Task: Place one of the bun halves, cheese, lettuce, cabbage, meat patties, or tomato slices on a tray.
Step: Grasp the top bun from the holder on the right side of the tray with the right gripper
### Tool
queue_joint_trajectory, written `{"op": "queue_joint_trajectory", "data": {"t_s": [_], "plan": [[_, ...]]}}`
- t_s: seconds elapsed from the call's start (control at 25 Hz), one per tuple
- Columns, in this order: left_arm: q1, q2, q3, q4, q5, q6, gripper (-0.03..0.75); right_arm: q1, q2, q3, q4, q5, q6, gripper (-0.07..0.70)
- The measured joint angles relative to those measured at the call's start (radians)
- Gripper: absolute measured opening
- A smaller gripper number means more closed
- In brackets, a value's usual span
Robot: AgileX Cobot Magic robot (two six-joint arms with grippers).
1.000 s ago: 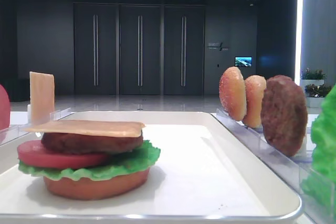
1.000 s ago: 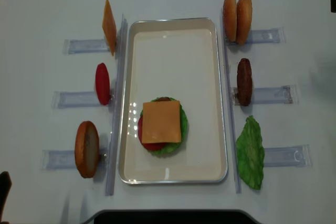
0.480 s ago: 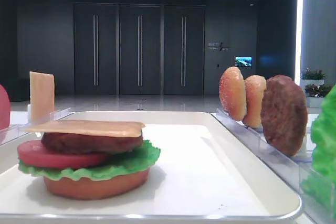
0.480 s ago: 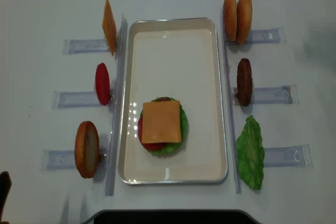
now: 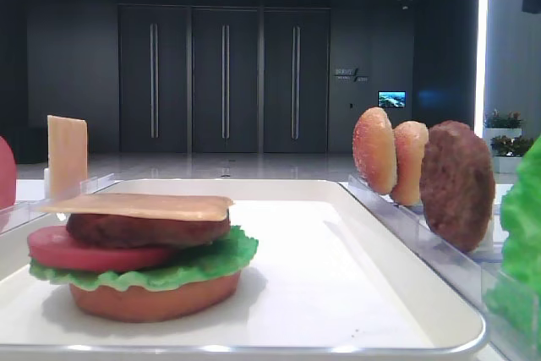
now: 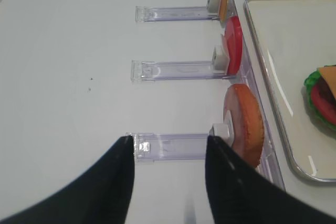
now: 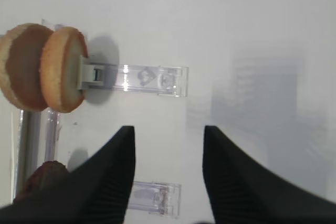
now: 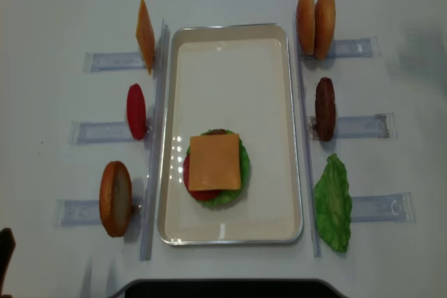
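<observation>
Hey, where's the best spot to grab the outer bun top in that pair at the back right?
Pinch the outer bun top across its thickness at the upper rim, coming straight down. It stands on edge in the clear rack, touching its twin, so only the top edge and outer face look free.

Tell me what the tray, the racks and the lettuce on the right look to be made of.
Tray: probably metal or enamelled, smooth white with a shiny reflective rim. Racks: clear hard plastic, see-through with glints. Lettuce: likely molded plastic or rubber, an even bright green with a stiff ruffled edge; which one, the look leaves open.
</observation>
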Motion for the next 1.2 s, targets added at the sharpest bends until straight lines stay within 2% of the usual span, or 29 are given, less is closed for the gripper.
{"op": "queue_joint_trajectory", "data": {"t_s": [0.12, 0.36, 0.52, 0.8, 0.88, 1.0, 1.2], "plan": [[0.000, 0.000, 0.000, 0.000, 0.000, 0.000, 0.345, 0.079, 0.000, 0.000, -0.001, -0.025, 0.013, 0.300], [0.000, 0.000, 0.000, 0.000, 0.000, -0.009, 0.345, 0.297, 0.009, -0.001, -0.026, -0.171, 0.084, 0.322], [0.000, 0.000, 0.000, 0.000, 0.000, -0.012, 0.345, 0.395, 0.059, -0.010, -0.094, -0.186, 0.151, 0.330], [0.000, 0.000, 0.000, 0.000, 0.000, -0.014, 0.345, 0.411, 0.111, -0.010, -0.125, -0.187, 0.184, 0.337], [0.000, 0.000, 0.000, 0.000, 0.000, -0.014, 0.345, 0.411, 0.115, -0.010, -0.127, -0.187, 0.184, 0.370], [0.000, 0.000, 0.000, 0.000, 0.000, -0.014, 0.345, 0.411, 0.131, -0.010, -0.127, -0.187, 0.218, 0.460], [0.000, 0.000, 0.000, 0.000, 0.000, -0.014, 0.345, 0.397, 0.163, -0.010, -0.123, -0.179, 0.291, 0.493]]}}
